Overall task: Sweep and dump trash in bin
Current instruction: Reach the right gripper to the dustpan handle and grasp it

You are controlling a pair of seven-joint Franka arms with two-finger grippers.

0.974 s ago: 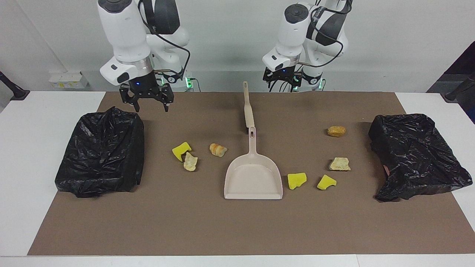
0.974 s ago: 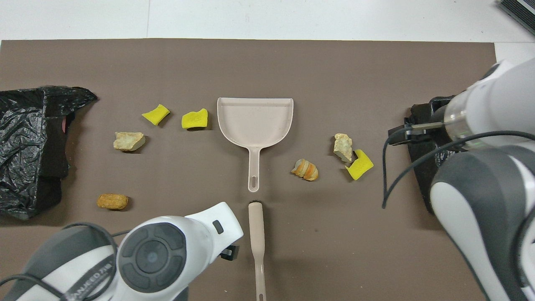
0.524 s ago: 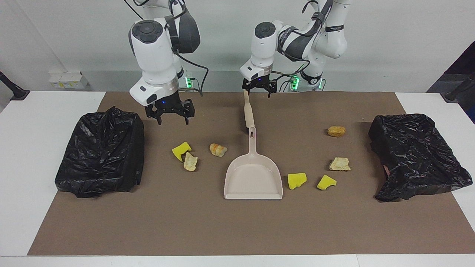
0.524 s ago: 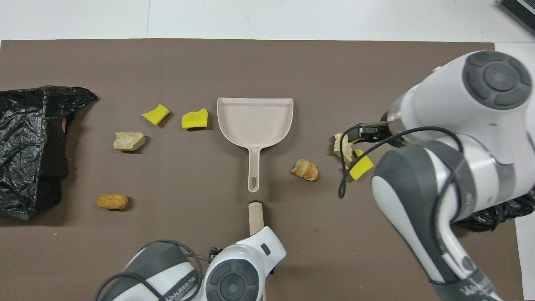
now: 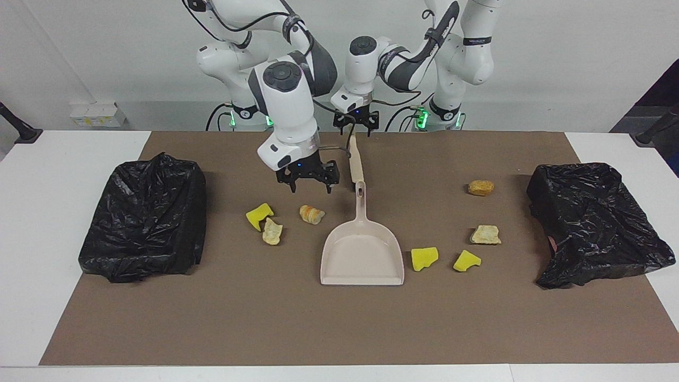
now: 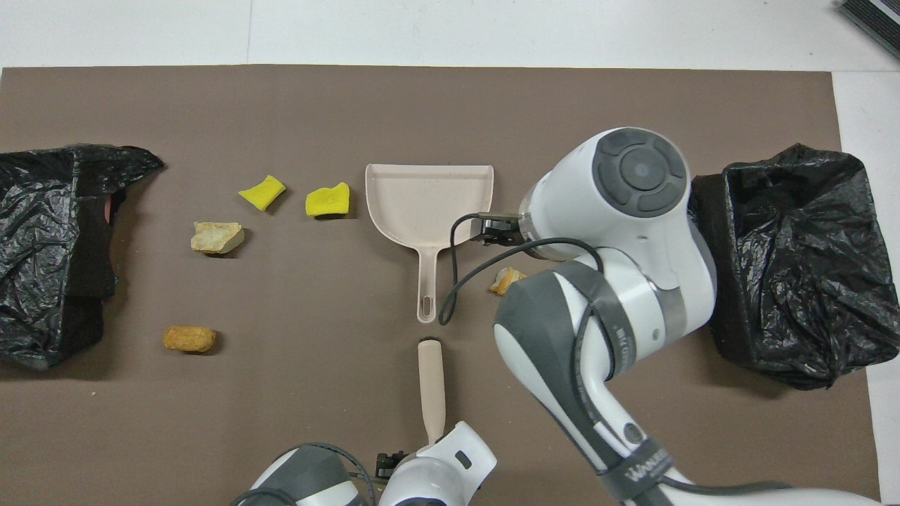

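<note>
Several small trash pieces lie on the brown mat (image 5: 297, 318): a yellow wedge (image 5: 259, 215), a tan lump (image 5: 272, 232) and a bread roll (image 5: 311, 214) toward the right arm's end. Two yellow wedges (image 5: 424, 258) (image 5: 466, 260), a tan lump (image 5: 485, 234) and an orange lump (image 5: 480, 187) lie toward the left arm's end. The beige dustpan (image 5: 362, 249) lies mid-mat, its handle toward the robots. The brush handle (image 5: 354, 159) lies in line with it. My right gripper (image 5: 308, 185) is open over the mat beside the bread roll. My left gripper (image 5: 354, 127) is open over the brush handle's near end.
A black-bagged bin (image 5: 143, 217) stands at the right arm's end of the mat and another (image 5: 594, 223) at the left arm's end. In the overhead view my right arm (image 6: 633, 183) covers the trash beside the dustpan (image 6: 429, 200).
My right gripper has moved from beside its bin toward the mat's middle and come lower. My left gripper has moved sideways to over the brush handle's end. Nothing on the mat has moved.
</note>
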